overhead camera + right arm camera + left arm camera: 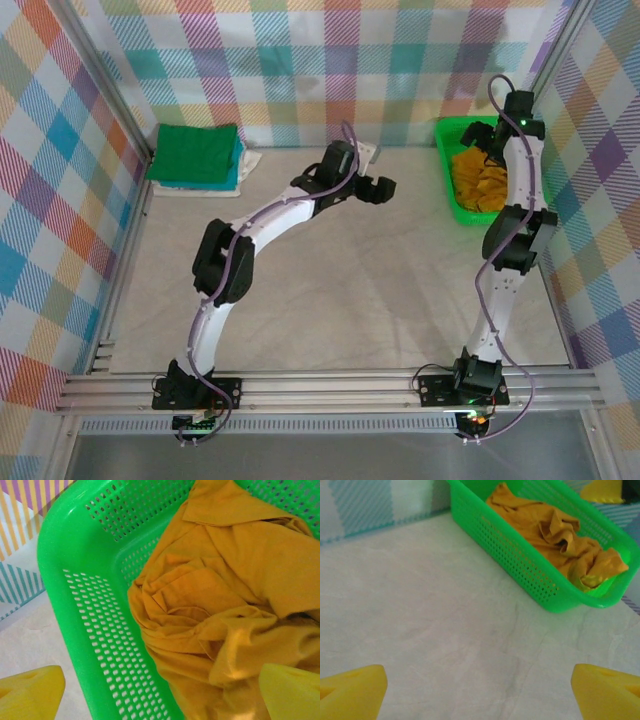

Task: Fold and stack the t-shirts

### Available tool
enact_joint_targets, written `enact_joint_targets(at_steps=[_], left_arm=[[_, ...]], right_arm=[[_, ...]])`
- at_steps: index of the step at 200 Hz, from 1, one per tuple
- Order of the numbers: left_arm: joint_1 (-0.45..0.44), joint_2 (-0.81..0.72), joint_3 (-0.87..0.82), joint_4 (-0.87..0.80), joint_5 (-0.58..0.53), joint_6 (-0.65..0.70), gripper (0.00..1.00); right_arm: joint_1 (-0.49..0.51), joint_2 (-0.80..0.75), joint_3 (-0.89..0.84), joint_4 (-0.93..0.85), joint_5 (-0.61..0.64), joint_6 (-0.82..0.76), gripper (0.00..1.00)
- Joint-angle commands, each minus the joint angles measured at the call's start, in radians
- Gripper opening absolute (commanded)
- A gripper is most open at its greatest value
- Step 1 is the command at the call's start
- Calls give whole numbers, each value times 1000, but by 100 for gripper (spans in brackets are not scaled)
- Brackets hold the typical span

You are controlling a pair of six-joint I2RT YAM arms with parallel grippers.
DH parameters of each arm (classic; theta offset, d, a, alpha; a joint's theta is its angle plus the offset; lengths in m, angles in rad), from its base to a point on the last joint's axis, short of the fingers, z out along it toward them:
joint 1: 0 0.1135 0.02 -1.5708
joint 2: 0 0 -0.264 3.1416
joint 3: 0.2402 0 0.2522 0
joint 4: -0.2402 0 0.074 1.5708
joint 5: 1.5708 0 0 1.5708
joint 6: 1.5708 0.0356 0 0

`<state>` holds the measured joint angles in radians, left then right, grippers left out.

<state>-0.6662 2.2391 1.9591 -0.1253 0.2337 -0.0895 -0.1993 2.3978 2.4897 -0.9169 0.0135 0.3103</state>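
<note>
A crumpled mustard-yellow t-shirt (220, 605) lies in the bright green mesh tray (75, 580), at the table's back right (478, 180) and top right in the left wrist view (555, 530). My right gripper (160, 692) hangs open just above it, one yellow fingertip (30, 692) outside the tray wall, the other (290, 690) over the cloth. My left gripper (480, 692) is open over bare table at mid-back (378, 190), apart from the tray. A folded stack sits back left: dark-green shirt (192, 152) on top, teal (236, 172) and white (250, 160) edges below.
The green tray (450, 195) stands against the right checkered wall. Checkered curtains enclose the table on three sides. An aluminium rail (320, 385) runs along the near edge by the arm bases. Bare pale tabletop (360, 280) spreads between the arms.
</note>
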Motion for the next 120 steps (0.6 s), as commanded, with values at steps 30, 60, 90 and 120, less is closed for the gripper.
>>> enact_joint_targets(at_steps=[30, 60, 90, 120], left_arm=[[-53, 95, 162, 26, 95, -32, 93], [-57, 88, 128, 25, 105, -44, 91], [-58, 26, -9, 103, 101, -71, 92], [-59, -57, -119, 140, 76, -78, 92]], right_arm=[[9, 135, 105, -111, 28, 28, 100], [6, 188, 115, -104, 30, 27, 97], [1, 237, 116, -87, -21, 24, 82], [-7, 251, 126, -73, -96, 36, 34]])
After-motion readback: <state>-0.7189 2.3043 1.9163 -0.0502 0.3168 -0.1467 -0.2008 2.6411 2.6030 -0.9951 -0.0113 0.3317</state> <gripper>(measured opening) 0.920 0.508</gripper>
